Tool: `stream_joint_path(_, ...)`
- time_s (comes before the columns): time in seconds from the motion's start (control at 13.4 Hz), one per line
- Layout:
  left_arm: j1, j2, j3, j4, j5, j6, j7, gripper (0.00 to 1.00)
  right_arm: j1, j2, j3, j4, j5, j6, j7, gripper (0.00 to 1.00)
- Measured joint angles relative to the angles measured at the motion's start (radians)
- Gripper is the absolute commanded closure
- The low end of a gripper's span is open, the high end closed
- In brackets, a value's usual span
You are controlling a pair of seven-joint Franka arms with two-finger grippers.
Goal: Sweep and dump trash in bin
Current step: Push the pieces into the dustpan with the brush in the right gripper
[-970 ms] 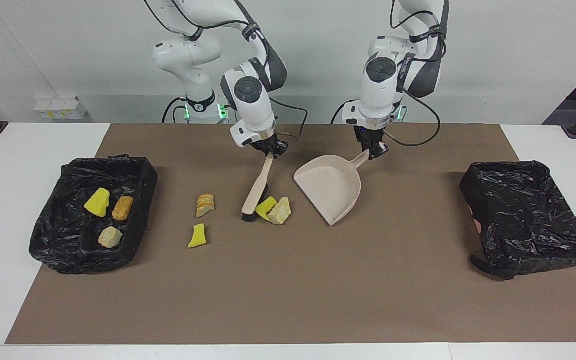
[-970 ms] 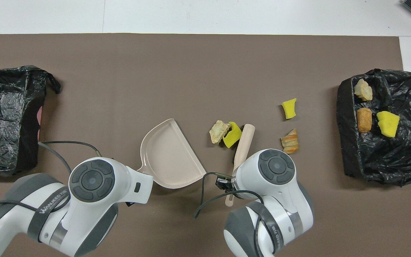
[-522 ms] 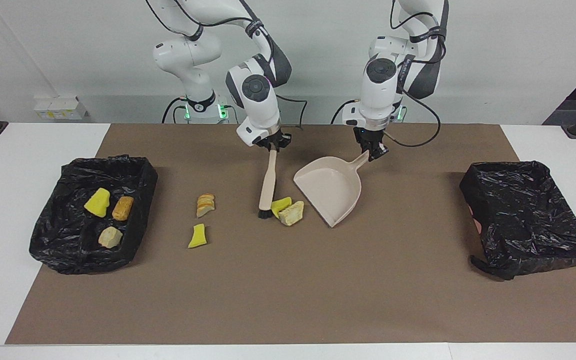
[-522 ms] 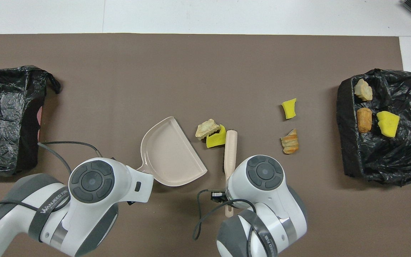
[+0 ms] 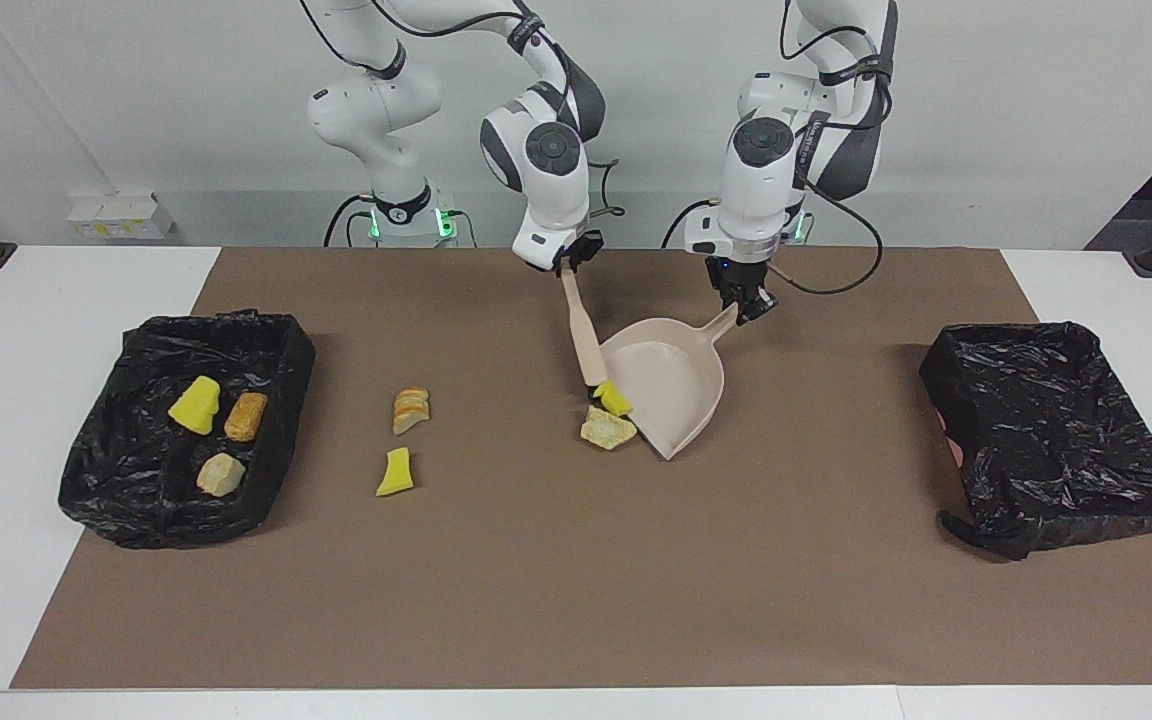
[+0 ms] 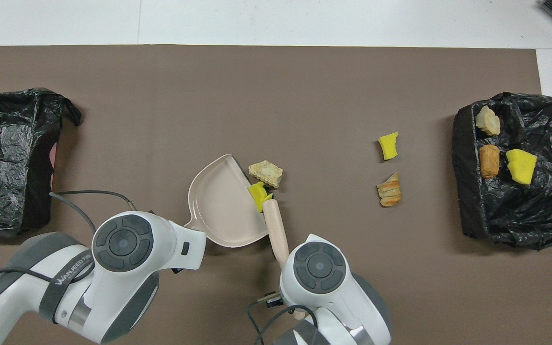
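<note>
The brown mat [image 5: 576, 560] fills most of the facing view. A black-lined bin [image 5: 186, 430] at centre left holds three scraps; a second black-lined bin [image 5: 1056, 430] sits at centre right. The beige dustpan [image 5: 671, 385] lies at frame centre, its handle pinched by the left gripper [image 5: 748, 305]. The right gripper [image 5: 568, 268], upper centre, is clamped on the brush [image 5: 584, 340] handle (bristle end at the pan's open edge). A yellow scrap [image 5: 616, 400] rests on the pan lip; a tan scrap [image 5: 606, 430] touches the lip just below. A bread-like scrap [image 5: 411, 408] and another yellow wedge [image 5: 396, 472] lie left of centre.
</note>
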Motion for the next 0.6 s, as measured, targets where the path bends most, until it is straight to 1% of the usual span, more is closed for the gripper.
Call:
stream_joint_path(0.22, 0.000, 0.000, 0.000, 0.000, 0.000, 0.000, 0.000, 1.00, 0.046, -0.021, 0.002, 0.010, 0.000, 0.006, 0.000, 1.00)
stream_joint_path(0.6, 0.006, 0.000, 0.001, -0.001, 0.000, 0.000, -0.008, 1.00, 0.051, -0.040, -0.002, 0.049, 0.000, 0.004, 0.000, 1.00)
